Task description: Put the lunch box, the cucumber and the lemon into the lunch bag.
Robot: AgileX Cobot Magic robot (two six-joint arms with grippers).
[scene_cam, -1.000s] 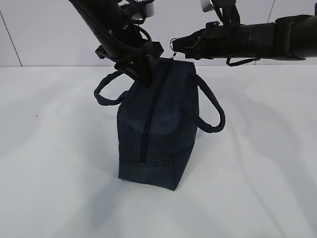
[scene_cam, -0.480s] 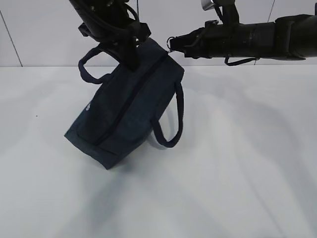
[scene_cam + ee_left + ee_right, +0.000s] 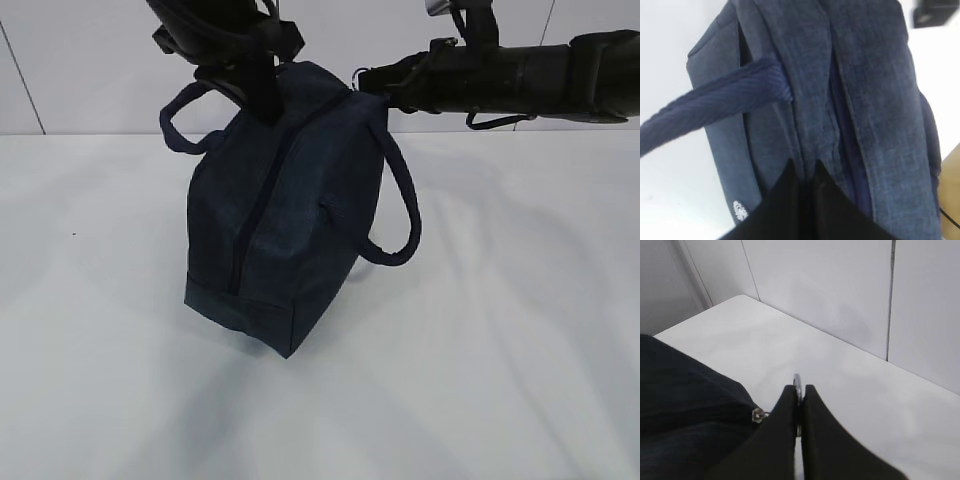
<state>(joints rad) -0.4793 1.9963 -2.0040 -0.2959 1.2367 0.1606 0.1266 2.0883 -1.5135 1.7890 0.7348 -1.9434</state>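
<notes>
The dark navy lunch bag (image 3: 280, 215) hangs lifted and tilted, its lower end clear above the white table, its zipper closed along its length. My left gripper (image 3: 262, 95) is shut on the fabric beside the zipper at the bag's top; in the left wrist view (image 3: 807, 167) the jaws pinch a fold of the bag (image 3: 860, 100). My right gripper (image 3: 368, 82) is shut on the silver ring pull (image 3: 798, 385) at the bag's upper right end. The lunch box, cucumber and lemon are out of view.
The white table (image 3: 500, 330) spreads around the bag. A white panelled wall (image 3: 80, 70) stands behind. One loop handle (image 3: 400, 210) hangs on the right, the other (image 3: 185, 120) sticks out at the left.
The bag swung left and tilted half a second ago, then swung back toward upright. Both grippers have kept their hold; the right gripper shifted slightly right.
</notes>
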